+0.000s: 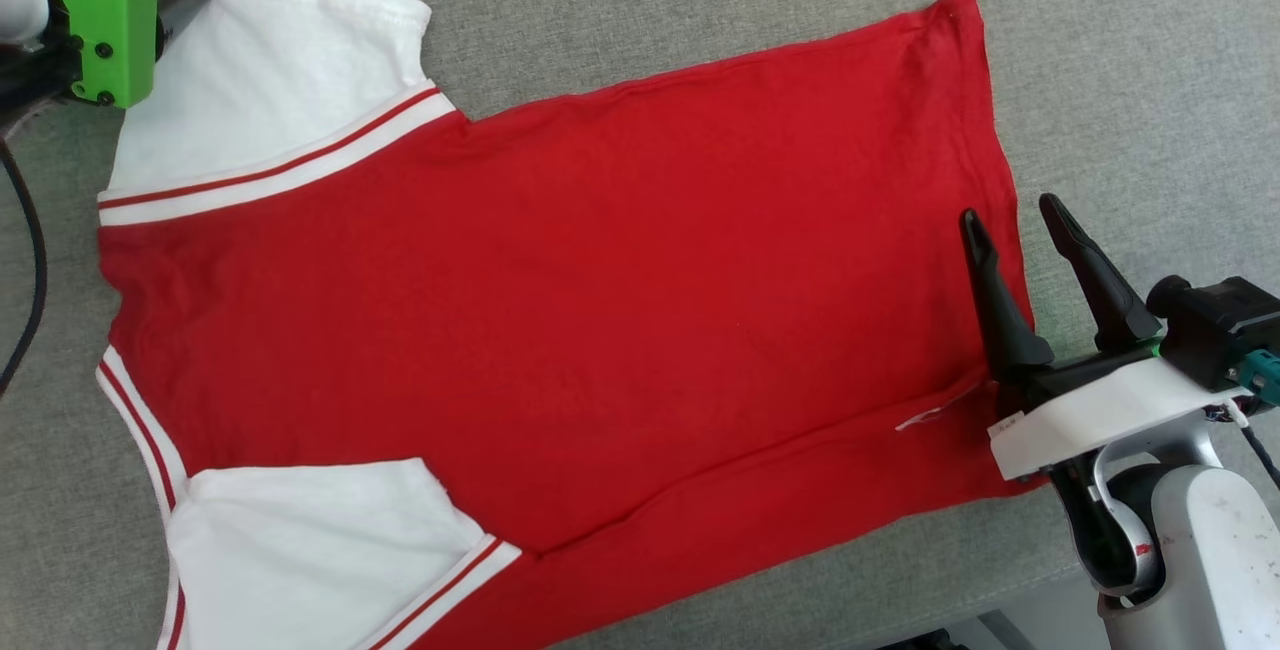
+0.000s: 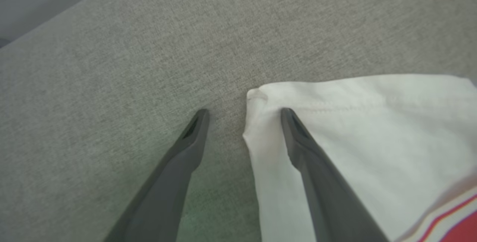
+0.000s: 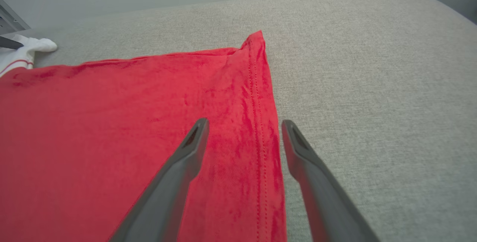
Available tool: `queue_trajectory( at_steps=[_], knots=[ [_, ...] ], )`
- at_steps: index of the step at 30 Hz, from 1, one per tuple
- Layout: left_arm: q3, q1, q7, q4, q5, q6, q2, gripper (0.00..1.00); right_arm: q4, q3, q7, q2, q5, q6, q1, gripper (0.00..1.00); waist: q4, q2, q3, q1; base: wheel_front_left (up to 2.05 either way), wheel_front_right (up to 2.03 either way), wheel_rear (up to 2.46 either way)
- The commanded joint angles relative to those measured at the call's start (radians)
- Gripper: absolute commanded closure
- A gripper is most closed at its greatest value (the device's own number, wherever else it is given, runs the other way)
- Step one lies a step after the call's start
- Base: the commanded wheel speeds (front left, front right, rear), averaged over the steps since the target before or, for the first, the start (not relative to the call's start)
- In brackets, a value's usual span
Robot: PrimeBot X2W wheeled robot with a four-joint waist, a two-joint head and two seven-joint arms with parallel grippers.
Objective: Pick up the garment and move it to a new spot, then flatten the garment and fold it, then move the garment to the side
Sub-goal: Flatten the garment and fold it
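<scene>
The garment [image 1: 560, 280] lies spread out plain red side up on the grey fabric surface, collar end at the left, hem at the right, white sleeves at upper left and lower left. My left gripper [image 2: 244, 112] is open at the far sleeve's corner [image 2: 354, 134]: one finger lies over the white cloth, the other over bare fabric. In the head view a dark finger [image 1: 185, 5] shows beside the green housing. My right gripper [image 1: 1012, 210] is open above the hem [image 3: 261, 130], one finger over the red cloth [image 3: 111, 130], the other over the surface beyond it.
The grey fabric surface [image 1: 1120, 60] extends past the garment at the top and right. Its front edge drops off at the lower right near my right arm [image 1: 1190, 530]. A black cable [image 1: 35, 250] hangs at the left edge. A small white tag [image 1: 925, 417] lies near the hem.
</scene>
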Motion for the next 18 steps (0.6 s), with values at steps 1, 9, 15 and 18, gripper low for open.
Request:
queue_trajectory(
  at_steps=[1, 9, 15, 18],
  knots=[
    [-0.013, -0.005, 0.003, 0.021, 0.008, 0.000, 0.000, 0.00, 0.006, 0.001, -0.009, 0.002, 0.004, -0.001, -0.023, 0.00, -0.010, 0.0108, 0.011, -0.0001, 0.00, 0.00, 0.00],
    [-0.012, 0.031, 0.031, 0.062, -0.052, 0.002, -0.023, 1.00, 0.026, -0.005, -0.009, -0.001, 0.003, -0.001, -0.023, 0.00, -0.002, 0.0108, -0.007, -0.0001, 0.00, 0.00, 0.00],
    [0.007, 0.070, -0.087, 0.062, -0.067, 0.001, -0.047, 1.00, 0.020, -0.027, 0.014, -0.027, -0.010, -0.001, -0.017, 0.00, 0.030, 0.0108, -0.064, -0.0001, 0.00, 0.00, 0.00],
    [0.001, 0.087, -0.142, 0.030, -0.057, 0.000, -0.044, 1.00, 0.007, -0.040, 0.049, -0.054, -0.018, -0.001, -0.011, 0.00, 0.055, 0.0108, -0.095, -0.0001, 0.00, 0.00, 0.00]
  ],
)
